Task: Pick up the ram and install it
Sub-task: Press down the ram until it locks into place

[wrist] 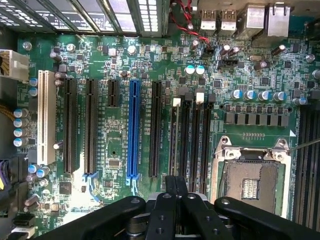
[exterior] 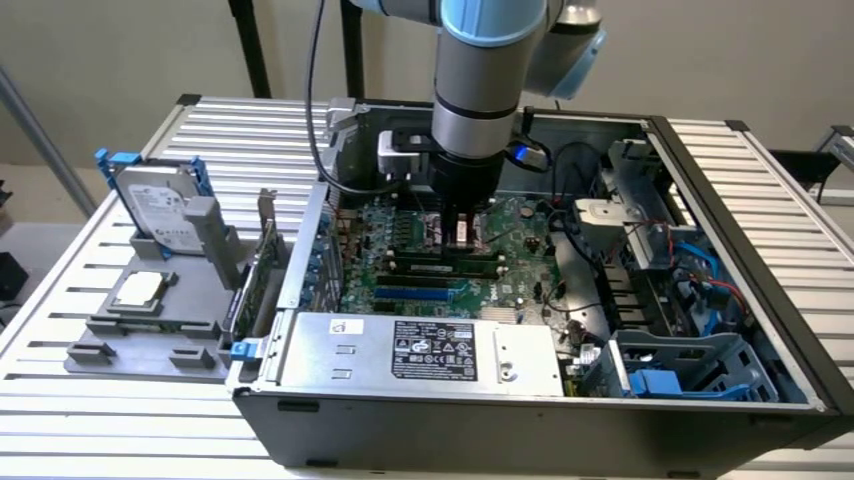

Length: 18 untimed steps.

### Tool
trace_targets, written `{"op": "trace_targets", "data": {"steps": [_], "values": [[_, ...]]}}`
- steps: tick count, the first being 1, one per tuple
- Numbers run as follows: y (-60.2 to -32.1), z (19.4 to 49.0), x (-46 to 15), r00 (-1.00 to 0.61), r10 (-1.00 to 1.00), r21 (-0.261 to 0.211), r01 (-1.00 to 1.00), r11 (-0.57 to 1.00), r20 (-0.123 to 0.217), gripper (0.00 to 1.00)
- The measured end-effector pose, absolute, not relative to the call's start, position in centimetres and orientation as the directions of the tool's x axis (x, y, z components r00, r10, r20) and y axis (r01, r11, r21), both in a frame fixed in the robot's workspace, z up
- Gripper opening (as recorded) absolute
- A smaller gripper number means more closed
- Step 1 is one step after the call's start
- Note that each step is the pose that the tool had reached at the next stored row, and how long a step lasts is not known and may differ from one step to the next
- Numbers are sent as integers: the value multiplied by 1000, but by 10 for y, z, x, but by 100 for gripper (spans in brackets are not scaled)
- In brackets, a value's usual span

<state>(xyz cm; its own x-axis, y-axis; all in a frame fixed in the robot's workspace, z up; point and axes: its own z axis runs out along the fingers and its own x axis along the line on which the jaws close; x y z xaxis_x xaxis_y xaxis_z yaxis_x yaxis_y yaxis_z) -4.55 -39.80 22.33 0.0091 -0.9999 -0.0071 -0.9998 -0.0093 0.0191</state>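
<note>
Wrist view: end effector (wrist: 175,183) has its fingers pressed together, nothing pinched between them. It hangs over the motherboard (wrist: 115,150), fingertips right above the near ends of the black memory slots (wrist: 192,140). Open CPU socket (wrist: 251,182) is just beside those slots on one side, the long blue slot (wrist: 133,130) on the other.

In the exterior view I see the end effector (exterior: 461,238) low inside the open computer case (exterior: 534,425), pointing straight down at the board. The ram (exterior: 430,263) is a thin green stick with dark chips lying along the memory slot area, just below the fingertips in that picture. I can't tell whether it is fully seated or whether the fingers touch it. A blue slot (exterior: 420,293) runs parallel, near it. Power supply (exterior: 414,350) sits at the case's near edge.

Outside the case, toward the exterior view's left, a gray fixture (exterior: 147,335) on the slatted surface (exterior: 747,180) holds a hard drive (exterior: 158,205) upright and a square chip (exterior: 138,290) lying flat. A card with a metal bracket (exterior: 256,275) stands between fixture and case.
</note>
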Motion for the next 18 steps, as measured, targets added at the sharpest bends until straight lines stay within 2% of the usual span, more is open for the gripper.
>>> {"op": "trace_targets", "data": {"steps": [3,10,18], "values": [[-398,227,-46,8,-1000,19,-1000,-9,-9,11],[-398,257,-43,8,-1000,21,-1000,-9,-9,11],[-398,257,-42,8,-1000,21,-1000,-9,-10,11]]}}
